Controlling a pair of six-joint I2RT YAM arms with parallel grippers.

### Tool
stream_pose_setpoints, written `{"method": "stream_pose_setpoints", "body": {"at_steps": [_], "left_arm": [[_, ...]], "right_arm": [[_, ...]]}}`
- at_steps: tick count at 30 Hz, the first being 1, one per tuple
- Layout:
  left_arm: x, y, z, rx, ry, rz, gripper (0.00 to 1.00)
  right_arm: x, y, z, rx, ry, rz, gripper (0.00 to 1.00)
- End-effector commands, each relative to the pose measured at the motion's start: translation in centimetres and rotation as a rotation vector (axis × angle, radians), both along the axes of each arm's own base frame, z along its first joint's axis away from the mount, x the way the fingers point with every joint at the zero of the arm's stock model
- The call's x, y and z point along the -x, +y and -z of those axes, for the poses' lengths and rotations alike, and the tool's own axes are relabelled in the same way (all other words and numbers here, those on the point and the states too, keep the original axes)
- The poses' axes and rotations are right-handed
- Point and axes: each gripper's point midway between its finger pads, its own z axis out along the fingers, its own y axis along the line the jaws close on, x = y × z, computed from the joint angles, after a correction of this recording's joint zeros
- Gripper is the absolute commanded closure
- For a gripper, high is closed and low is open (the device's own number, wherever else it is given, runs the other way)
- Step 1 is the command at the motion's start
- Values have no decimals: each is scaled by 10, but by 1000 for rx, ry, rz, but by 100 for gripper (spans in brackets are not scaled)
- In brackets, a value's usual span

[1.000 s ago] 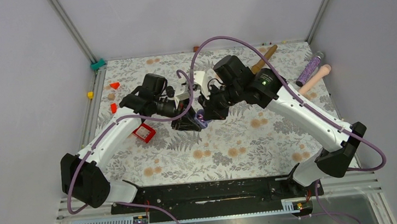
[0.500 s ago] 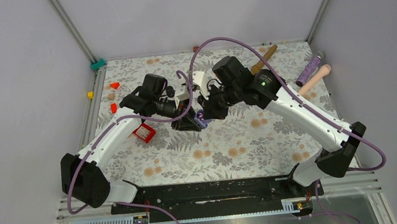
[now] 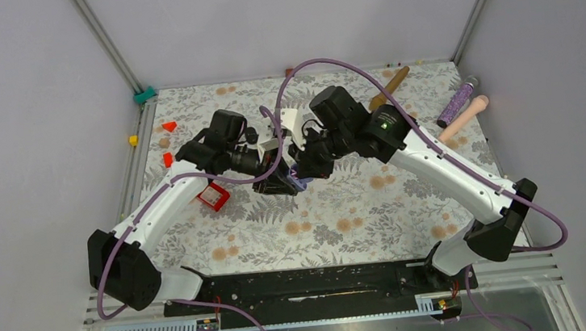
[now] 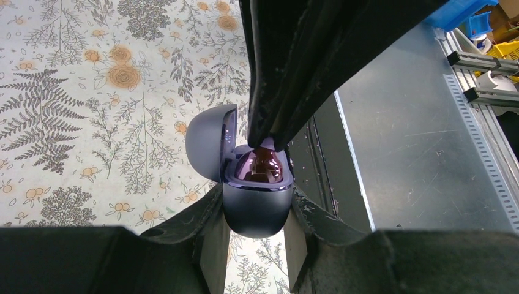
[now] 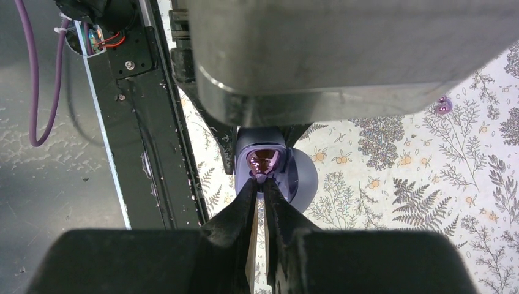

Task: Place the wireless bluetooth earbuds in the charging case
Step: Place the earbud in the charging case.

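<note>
Blue-grey charging case (image 4: pixel 255 211), lid open, clamped in the left jaws.

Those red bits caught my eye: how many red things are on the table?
3: a tray left of centre, one bit behind it, another bit farther back. More may be hidden.

The left arm (image 3: pixel 156 211) and right arm (image 3: pixel 453 174) bend inward, wrists nearly meeting. The left tool (image 4: pixel 256 205) is clamped on the charging case (image 4: pixel 257 217), one finger on each side. The right tool (image 5: pixel 264 181) has its fingers pinched together, tips at the case's open mouth.
</note>
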Motion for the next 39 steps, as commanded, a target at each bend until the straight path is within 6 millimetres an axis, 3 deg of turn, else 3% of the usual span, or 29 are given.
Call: {"method": "stream_pose_setpoints", "body": {"at_steps": [1,5,10,14,21,26,29,32,35,36,39], "left_arm": [[7,-1,-13,49,-55,30,100],[7,-1,-12,49,-58,31,100],[7,-1,-12,47,-61,29,100],[6,-1,-12,47,-65,27,100],[5,1,-13,39,-96,13,100],[2,4,-13,14,-129,-6,100],[-1,7,-13,-8,-153,-24,100],[-5,12,-16,-22,-184,-49,100],[-8,18,-20,-30,-225,-78,100],[-9,20,-22,-29,-236,-88,100],[-12,29,-31,-19,-271,-120,100]], "right_arm": [[2,10,3,-3,-18,-39,88],[1,11,3,-1,-19,-35,85],[4,10,-2,-11,-19,-42,71],[8,6,-12,-22,-26,-51,66],[13,-10,-41,-51,-112,-49,61],[13,-26,-66,-92,-173,-11,44],[-2,-36,-75,-109,-199,70,39],[-31,-48,-78,-119,-244,203,35],[-63,-59,-80,-159,-225,322,6],[-76,-66,-80,-168,-212,360,1],[-110,-73,-70,-159,-184,436,1]]}}
